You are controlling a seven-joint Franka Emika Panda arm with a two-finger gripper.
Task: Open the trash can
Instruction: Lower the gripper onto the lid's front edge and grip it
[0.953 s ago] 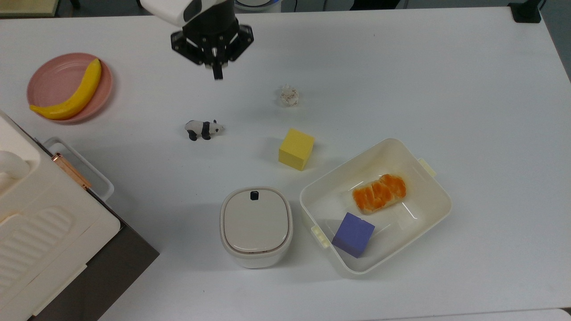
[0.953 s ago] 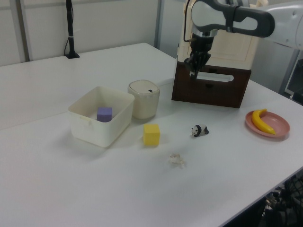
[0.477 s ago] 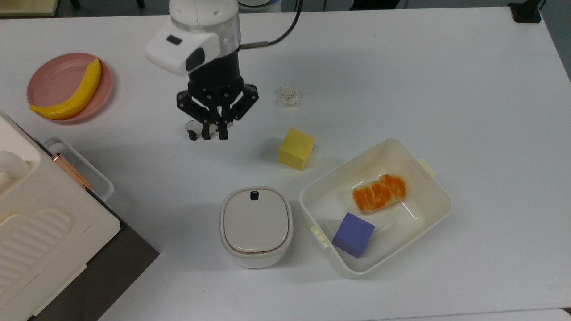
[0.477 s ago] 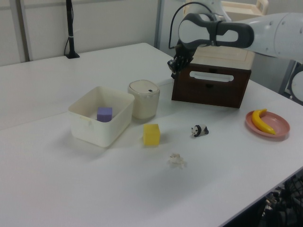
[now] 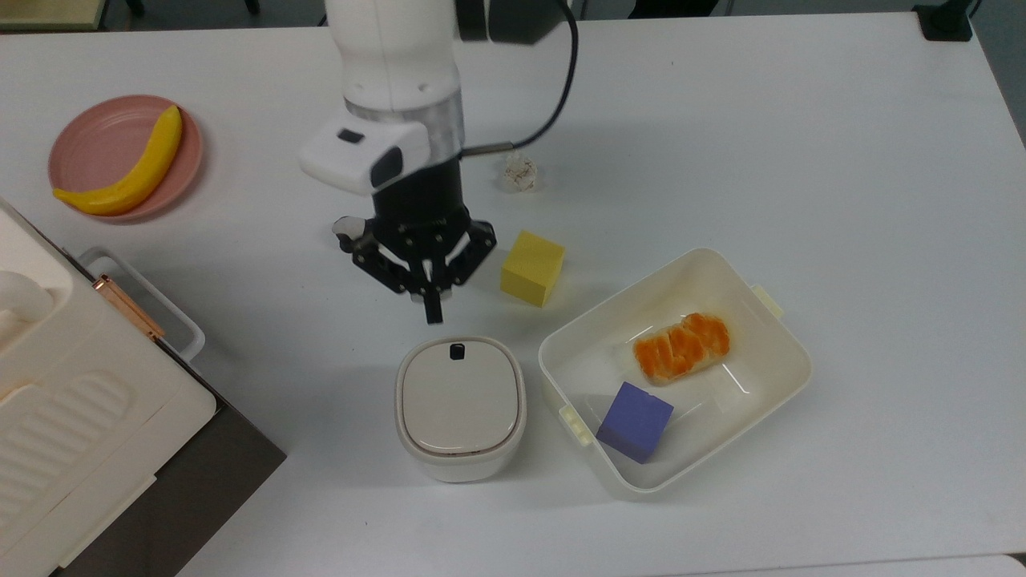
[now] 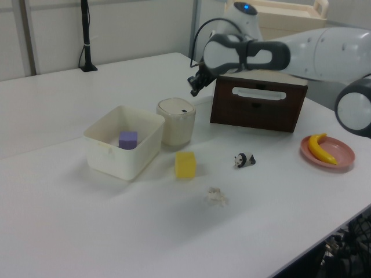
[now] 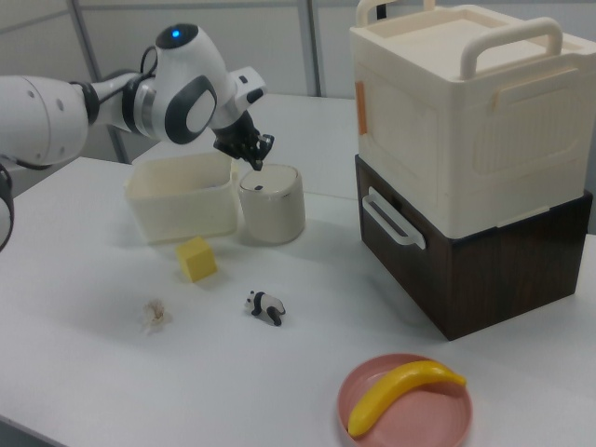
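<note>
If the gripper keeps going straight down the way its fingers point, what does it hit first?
Probably the trash can: the gripper hangs near its black button. Depth is unclear, so it may meet the table instead.

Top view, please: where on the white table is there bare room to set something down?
The white table is bare right of the crumpled paper ball and above the cream rectangular tub. It is crowded where the tool hangs between the small cream trash can and yellow cube.
</note>
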